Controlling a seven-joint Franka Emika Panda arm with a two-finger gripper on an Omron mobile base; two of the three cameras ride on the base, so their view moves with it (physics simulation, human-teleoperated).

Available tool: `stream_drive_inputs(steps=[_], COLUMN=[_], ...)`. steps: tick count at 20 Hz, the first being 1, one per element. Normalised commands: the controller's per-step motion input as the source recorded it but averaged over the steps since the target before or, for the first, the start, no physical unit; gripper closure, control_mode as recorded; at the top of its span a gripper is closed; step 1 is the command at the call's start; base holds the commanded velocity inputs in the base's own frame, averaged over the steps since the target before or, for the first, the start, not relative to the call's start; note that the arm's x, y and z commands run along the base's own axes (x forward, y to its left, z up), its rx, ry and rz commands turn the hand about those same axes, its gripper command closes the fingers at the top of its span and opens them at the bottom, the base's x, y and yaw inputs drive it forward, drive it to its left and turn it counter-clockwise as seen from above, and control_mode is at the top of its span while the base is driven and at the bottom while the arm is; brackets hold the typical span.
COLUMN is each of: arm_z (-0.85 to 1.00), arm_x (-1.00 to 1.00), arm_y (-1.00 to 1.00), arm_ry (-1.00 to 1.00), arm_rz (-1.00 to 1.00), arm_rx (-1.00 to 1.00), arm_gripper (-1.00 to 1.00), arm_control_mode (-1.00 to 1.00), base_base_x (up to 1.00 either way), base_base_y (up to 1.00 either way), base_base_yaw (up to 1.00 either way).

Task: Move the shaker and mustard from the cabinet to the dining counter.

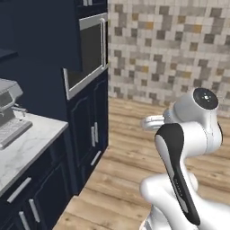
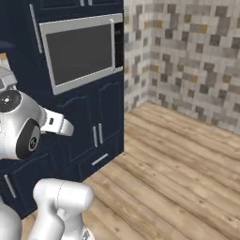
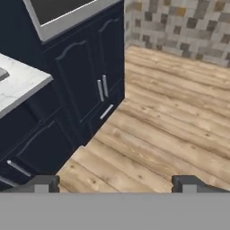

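Approaching, gripper (image 3: pixel 115 183) spread wide and empty above wood floor (image 3: pixel 170 121) beside the built-in oven (image 2: pixel 82 51); next, locating the wall cabinet.

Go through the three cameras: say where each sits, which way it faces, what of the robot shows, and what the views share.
Left base view: behind the arm's left, facing the built-in oven and marble worktop; arm at lower right.
Right base view: behind its right, facing the oven; arm at lower left.
Hand view: on the hand, looking down at the wood floor; open gripper at the bottom.
Shared: navy lower cabinets, floor, tiled wall.
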Motion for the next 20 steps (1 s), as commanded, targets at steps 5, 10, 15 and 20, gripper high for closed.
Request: stream_drive_inputs(steps=[5, 10, 15, 20], arm_z=[0.00, 0.00, 0.00, 0.00], arm_x=[0.00, 0.00, 0.00, 0.00], arm_y=[0.00, 0.00, 0.00, 0.00], arm_ry=[0.00, 0.00, 0.00, 0.00], arm_rz=[0.00, 0.00, 0.00, 0.00], arm_rx=[0.00, 0.00, 0.00, 0.00], arm_gripper=[-1.00, -1.00, -1.00, -1.00], arm_control_mode=[1.00, 1.00, 1.00, 1.00], base_base_x=[0.17, 0.54, 0.75, 0.82], base_base_y=[0.35, 0.36, 0.05, -0.02], base_base_yaw=[0.56, 0.63, 0.63, 0.57])
